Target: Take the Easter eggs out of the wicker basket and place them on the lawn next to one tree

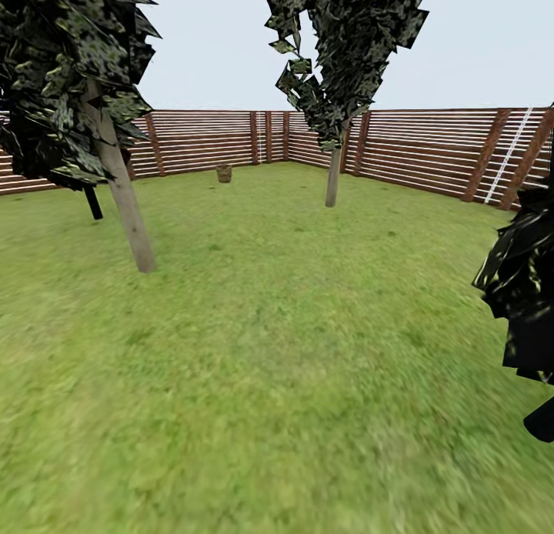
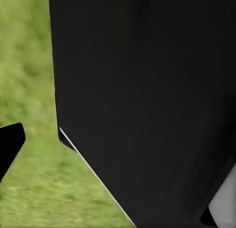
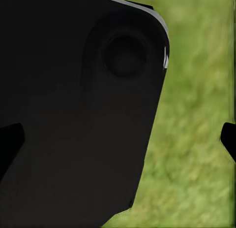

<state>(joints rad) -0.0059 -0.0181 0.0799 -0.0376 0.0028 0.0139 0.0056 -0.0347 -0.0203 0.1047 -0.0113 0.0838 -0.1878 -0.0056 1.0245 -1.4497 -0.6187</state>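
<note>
Rolling wide could bump a tree point(image 1: 127, 203) before the wicker basket point(image 1: 224, 173) by the fence point(image 1: 431, 153). My right gripper's fingers stand wide apart.

The head view looks forward from standing height across the lawn point(image 1: 292, 380) toward the far fence point(image 1: 431, 149). Both wrist views sit close against dark bodywork, probably the robot's own, sharing blurred grass.
</note>
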